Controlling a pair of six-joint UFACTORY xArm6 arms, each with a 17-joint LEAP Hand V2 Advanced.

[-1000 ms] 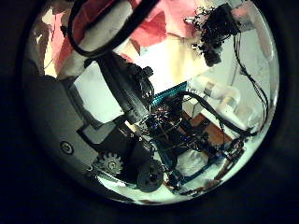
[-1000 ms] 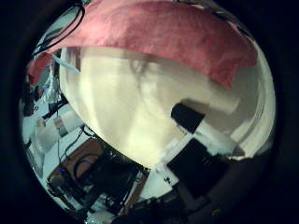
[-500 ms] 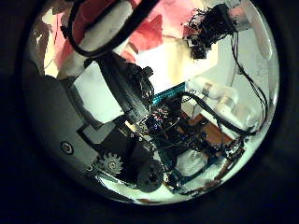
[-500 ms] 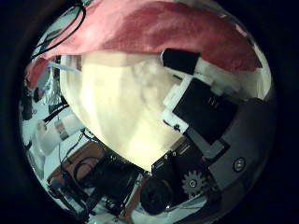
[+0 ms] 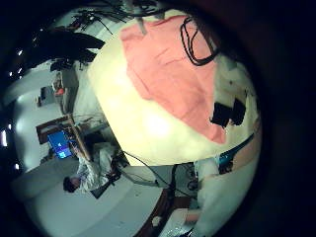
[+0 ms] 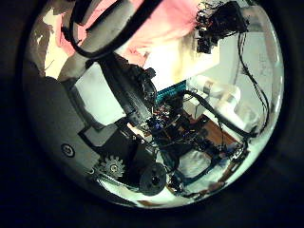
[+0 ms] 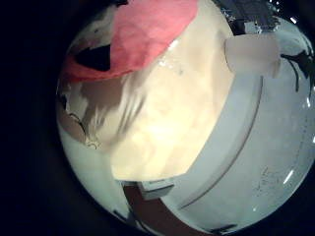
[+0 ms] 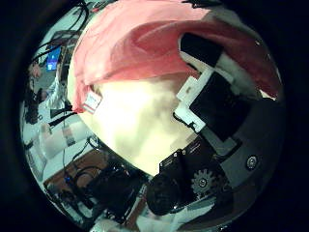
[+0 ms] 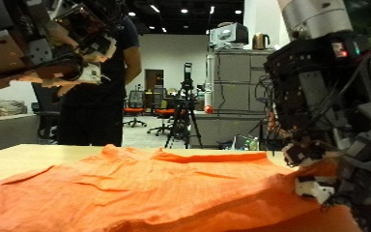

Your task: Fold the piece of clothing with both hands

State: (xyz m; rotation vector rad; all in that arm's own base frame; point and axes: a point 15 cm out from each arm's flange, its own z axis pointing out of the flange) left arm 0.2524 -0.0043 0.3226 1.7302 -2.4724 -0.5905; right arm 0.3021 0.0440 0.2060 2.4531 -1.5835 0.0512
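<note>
An orange cloth (image 9: 147, 188) lies spread on the pale table (image 9: 31, 155). My right hand (image 9: 321, 106) is low at the cloth's edge, and its fingers (image 9: 317, 188) pinch the cloth, which rises up to them. In the right thumb side palm view a finger (image 8: 208, 92) lies on a raised ridge of the cloth (image 8: 145, 48). The right little finger side palm view shows the cloth's edge (image 7: 133, 39) lifted over the table (image 7: 177, 98). My left hand (image 9: 50, 43) hangs high above the table, with relaxed fingers that hold nothing. The left little finger side palm view shows the cloth (image 5: 178, 74) far below.
A grey cabinet (image 9: 237, 92) and a tripod (image 9: 185, 106) stand behind the table. A black cable (image 5: 197, 39) crosses the left little finger side palm view in front of the cloth. A hand (image 6: 218, 19) shows at the cloth's far edge in the left thumb side palm view.
In the right thumb side palm view the cloth has come much closer and bunched into a ridge under the fingers, which have curled down onto it. The left thumb side palm view has barely shifted.
</note>
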